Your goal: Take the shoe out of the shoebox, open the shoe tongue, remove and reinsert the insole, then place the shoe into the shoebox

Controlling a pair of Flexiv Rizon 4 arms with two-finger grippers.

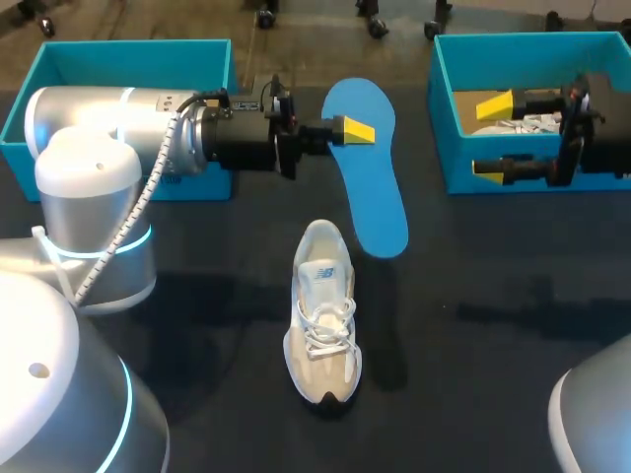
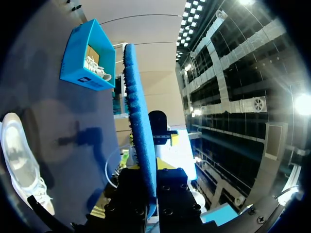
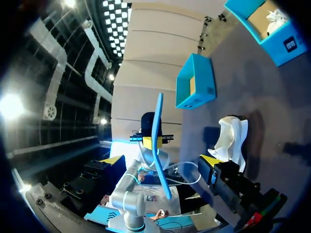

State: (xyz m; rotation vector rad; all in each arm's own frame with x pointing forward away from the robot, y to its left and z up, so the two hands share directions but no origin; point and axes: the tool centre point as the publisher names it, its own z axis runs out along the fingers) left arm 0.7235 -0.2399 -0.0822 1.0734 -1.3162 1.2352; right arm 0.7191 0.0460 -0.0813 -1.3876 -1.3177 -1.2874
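Observation:
A blue insole (image 1: 367,172) hangs above the table behind the shoe, and my left gripper (image 1: 357,130) is shut on its toe end. The left wrist view shows the insole (image 2: 138,121) edge-on, running out from between the fingers. A white and beige shoe (image 1: 323,317) lies on the dark table, toe towards me, laces loose; it also shows beside the insole as the shoe (image 2: 18,160). My right gripper (image 1: 491,136) hangs open and empty over the right blue shoebox (image 1: 444,118). From the right wrist, the insole (image 3: 157,141) and the shoe (image 3: 231,136) lie ahead.
A second blue box (image 1: 59,59) stands at the back left, partly hidden by my left arm. A white shoe lies inside the right shoebox. The dark table top (image 1: 493,325) stretches to the right of the shoe.

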